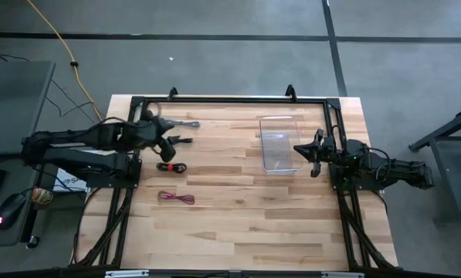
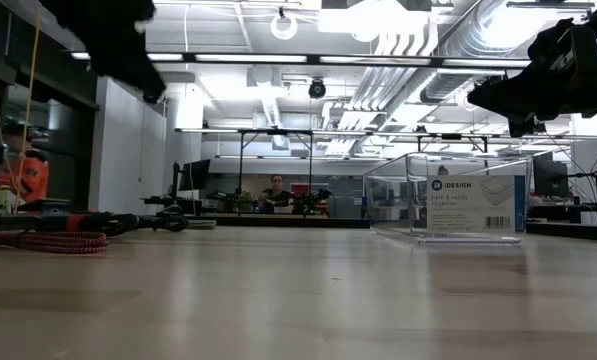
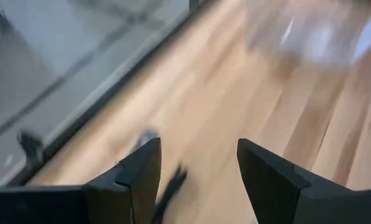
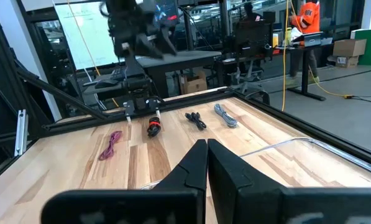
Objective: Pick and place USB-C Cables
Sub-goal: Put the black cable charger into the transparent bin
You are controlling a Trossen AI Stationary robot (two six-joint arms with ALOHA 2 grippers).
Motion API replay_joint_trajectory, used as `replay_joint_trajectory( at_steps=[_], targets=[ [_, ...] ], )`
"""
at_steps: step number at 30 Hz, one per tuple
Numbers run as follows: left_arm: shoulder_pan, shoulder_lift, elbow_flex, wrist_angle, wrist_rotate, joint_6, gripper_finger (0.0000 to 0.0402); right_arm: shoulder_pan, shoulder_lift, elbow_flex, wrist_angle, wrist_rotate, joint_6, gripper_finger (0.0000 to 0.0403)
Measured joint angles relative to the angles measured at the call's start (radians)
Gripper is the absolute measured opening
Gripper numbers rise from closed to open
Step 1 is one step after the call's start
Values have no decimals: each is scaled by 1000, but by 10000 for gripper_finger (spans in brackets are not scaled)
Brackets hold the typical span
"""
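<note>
- Here, from overhead, I see a wooden table (image 1: pixel 238 224) with my two dark arms reaching in from either side.
- My left gripper (image 1: pixel 171 144) hangs above the table's left half with its fingers spread apart and nothing between them; its wrist camera shows open wood in the gap.
- The black cable (image 1: pixel 182 140) lies just beside that gripper's tips, and the grey cable (image 1: pixel 185 123) lies a little farther toward the far edge.
- The black-and-red cable (image 1: pixel 171 167) rests on the wood nearer me than the gripper, and the magenta-red cable (image 1: pixel 176 198) lies nearer still, apart from the others.
- From the right wrist camera all four bundles sit in a loose row: magenta-red (image 4: pixel 111 144), black-and-red (image 4: pixel 153 126), black (image 4: pixel 195 119), grey (image 4: pixel 225 116).
- My right gripper (image 1: pixel 316 150) waits at the table's right side, its fingers pressed together and empty, just beside a clear plastic box (image 1: pixel 279 144).
- The box stands upright on the table and looks empty; a printed label shows on its side in the low view.
- A yellow cord (image 1: pixel 60 42) runs across the floor beyond the table's left corner.
</note>
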Motion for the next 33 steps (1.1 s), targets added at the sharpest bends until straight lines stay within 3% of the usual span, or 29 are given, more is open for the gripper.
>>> replay_joint_trajectory(
  at_steps=[11, 19, 26, 33],
  targets=[
    [173, 272, 0, -89, 310, 68, 193, 0, 0, 0, 0, 0, 0, 4],
    [293, 456, -1, -15, 336, 181, 193, 0, 0, 0, 0, 0, 0, 4],
    [422, 601, -1, 61, 454, 246, 193, 0, 0, 0, 0, 0, 0, 4],
    [500, 700, -1, 98, 467, 291, 193, 0, 0, 0, 0, 0, 0, 4]
  ],
)
